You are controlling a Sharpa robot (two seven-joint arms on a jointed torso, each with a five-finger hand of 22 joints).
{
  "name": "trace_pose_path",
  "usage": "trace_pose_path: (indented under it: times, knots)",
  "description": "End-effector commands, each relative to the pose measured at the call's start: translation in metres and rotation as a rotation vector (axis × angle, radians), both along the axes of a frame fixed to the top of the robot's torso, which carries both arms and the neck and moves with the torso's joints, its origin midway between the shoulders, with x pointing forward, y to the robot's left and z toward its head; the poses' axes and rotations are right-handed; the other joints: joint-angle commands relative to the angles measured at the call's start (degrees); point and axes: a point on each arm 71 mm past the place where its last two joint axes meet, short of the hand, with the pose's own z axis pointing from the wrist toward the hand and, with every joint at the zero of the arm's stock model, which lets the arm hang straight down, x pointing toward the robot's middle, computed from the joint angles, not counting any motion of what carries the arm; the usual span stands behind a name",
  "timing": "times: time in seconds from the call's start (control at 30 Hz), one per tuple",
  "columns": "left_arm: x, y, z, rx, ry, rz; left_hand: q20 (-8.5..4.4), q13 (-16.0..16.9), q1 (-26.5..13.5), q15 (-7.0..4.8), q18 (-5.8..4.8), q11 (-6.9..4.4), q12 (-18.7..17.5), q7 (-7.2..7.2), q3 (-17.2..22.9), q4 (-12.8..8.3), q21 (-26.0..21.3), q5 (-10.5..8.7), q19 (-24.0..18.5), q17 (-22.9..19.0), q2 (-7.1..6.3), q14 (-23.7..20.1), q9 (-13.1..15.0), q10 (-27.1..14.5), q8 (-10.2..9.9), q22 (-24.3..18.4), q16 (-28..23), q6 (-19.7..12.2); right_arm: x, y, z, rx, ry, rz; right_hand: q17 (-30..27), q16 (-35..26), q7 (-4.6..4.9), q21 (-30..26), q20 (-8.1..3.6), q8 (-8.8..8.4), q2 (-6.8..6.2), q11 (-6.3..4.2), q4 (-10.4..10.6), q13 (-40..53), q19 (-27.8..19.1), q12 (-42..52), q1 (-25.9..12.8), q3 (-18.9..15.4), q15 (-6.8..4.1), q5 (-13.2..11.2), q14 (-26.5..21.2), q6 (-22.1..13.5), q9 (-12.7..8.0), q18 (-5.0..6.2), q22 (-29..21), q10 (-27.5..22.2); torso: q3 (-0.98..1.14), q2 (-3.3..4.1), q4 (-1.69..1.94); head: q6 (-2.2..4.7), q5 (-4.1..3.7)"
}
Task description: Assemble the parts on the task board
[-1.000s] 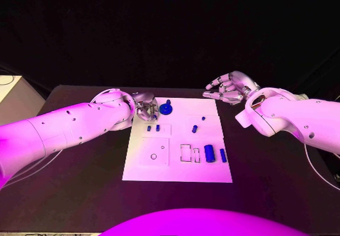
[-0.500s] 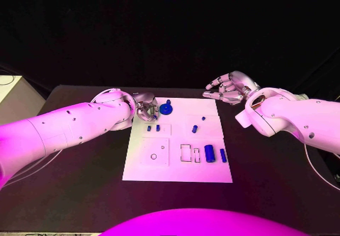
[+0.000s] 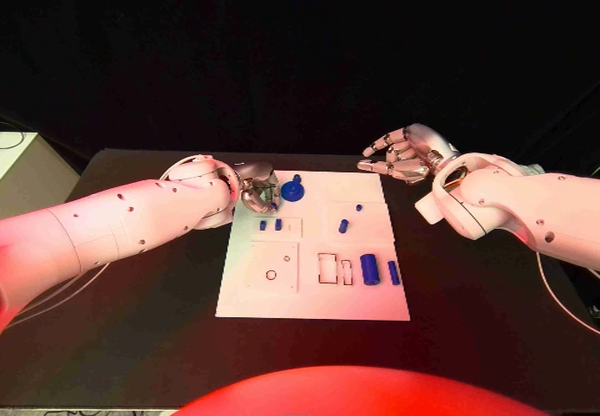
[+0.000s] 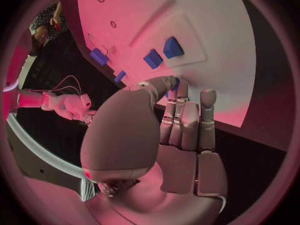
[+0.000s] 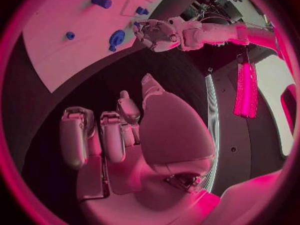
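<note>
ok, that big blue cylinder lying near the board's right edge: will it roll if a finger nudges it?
Probably. The blue cylinder lies on its side on the flat task board, so a sideways nudge would likely roll it toward the thin blue bar beside it. It looks rigid and small, probably light. Neither hand is near it.

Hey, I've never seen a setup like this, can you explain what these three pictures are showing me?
A two-armed robot sits at a black table. One camera on its head looks down; the round pictures come from cameras at each wrist. On the table lies a white board with small blue parts, among them a blue cylinder and a round blue piece. The left hand is at the board's far left corner, fingers curled; whether it holds anything is unclear. The right hand hovers beyond the far right corner, holding nothing.
</note>
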Motion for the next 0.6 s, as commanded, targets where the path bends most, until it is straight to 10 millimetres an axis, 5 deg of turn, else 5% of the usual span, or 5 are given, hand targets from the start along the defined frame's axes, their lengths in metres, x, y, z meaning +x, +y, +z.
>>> trace_pose_path:
  times: [0.03,0.6]
  knots:
    - [-0.0034,-0.0043,-0.0043,0.003,0.02,-0.024,0.05,0.23,-0.16,-0.1,-0.89,0.02,0.17,-0.17,-0.38,-0.06,0.05,0.17,0.49,0.05,0.36,0.37,0.2,0.62,0.46,-0.03,0.4,0.6,-0.0004,0.0014,0.0002,-0.001,-0.005,0.015,10.29,-0.32,-0.01,-0.1,-0.25,0.08,0.52,-0.17,-0.08,-0.05,2.55,-0.21,0.07,-0.38,-0.4,-0.16,4.46,-0.5,0.09,0.66,10.1,-0.13,-0.01,0.0,0.03,-0.03,-0.03]
    - [-0.0026,-0.0045,-0.0027,-0.008,-0.001,-0.017,-0.05,0.49,-0.14,-0.23,-0.87,-0.14,0.29,-0.31,-0.52,-0.22,-0.05,0.2,0.47,0.03,0.37,0.37,0.35,0.87,0.56,-0.15,0.44,0.93,-0.0003,0.0012,0.0002,-0.001,-0.005,0.015,10.29,-0.32,-0.01,-0.1,-0.25,0.08,0.52,-0.17,-0.08,-0.05,2.55,-0.21,0.07,-0.38,-0.4,-0.16,4.46,-0.5,0.09,0.66,10.1,-0.13,0.0,0.0,0.01,0.01,-0.16]
